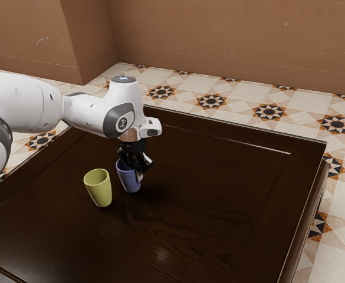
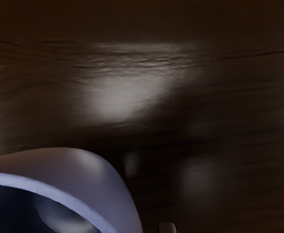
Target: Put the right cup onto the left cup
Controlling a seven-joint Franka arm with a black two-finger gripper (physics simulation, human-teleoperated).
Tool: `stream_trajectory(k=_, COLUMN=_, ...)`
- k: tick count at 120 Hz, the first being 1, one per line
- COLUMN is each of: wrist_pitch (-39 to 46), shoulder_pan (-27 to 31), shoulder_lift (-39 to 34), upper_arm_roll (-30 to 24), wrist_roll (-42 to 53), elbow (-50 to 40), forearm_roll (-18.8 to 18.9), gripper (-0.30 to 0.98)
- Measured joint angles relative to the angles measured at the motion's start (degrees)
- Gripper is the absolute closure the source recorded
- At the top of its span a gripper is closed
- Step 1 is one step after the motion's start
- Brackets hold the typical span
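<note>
At the near side of the blue cup's rim in the exterior view, my gripper (image 1: 134,168) is low over the table, its fingers spread, with one fingertip outside the cup's wall. The other fingertip is hidden. The blue cup (image 1: 128,181) stands upright, partly covered by the gripper. Beside it, towards the exterior view's left, the yellow-green cup (image 1: 99,190) stands upright with its mouth up. In the wrist view, the blue cup (image 2: 97,179) shows its rim and part of its dark inside, and a small grey fingertip (image 2: 167,227) lies apart from its outer wall.
Both cups rest on a dark wooden table (image 1: 207,194) with a raised border. The table's far edge runs behind the arm, and patterned floor tiles and a brown wall lie beyond it.
</note>
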Motion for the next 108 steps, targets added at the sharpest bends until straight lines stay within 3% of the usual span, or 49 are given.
stream_trajectory(k=45, wrist_pitch=-1.0, shoulder_pan=0.0, shoulder_lift=-2.7, upper_arm_roll=0.2, wrist_roll=-0.3, elbow=1.4, forearm_roll=2.4, gripper=0.77)
stream_trajectory(k=77, wrist_pitch=-11.7, shoulder_pan=-0.5, shoulder_lift=-4.5, upper_arm_roll=0.2, wrist_roll=-1.5, elbow=12.0, forearm_roll=4.3, gripper=0.78)
stream_trajectory(k=108, wrist_pitch=-17.3, shoulder_pan=0.3, shoulder_lift=-17.3, upper_arm_roll=0.2, wrist_roll=-2.5, elbow=2.1, forearm_roll=4.9, gripper=0.79)
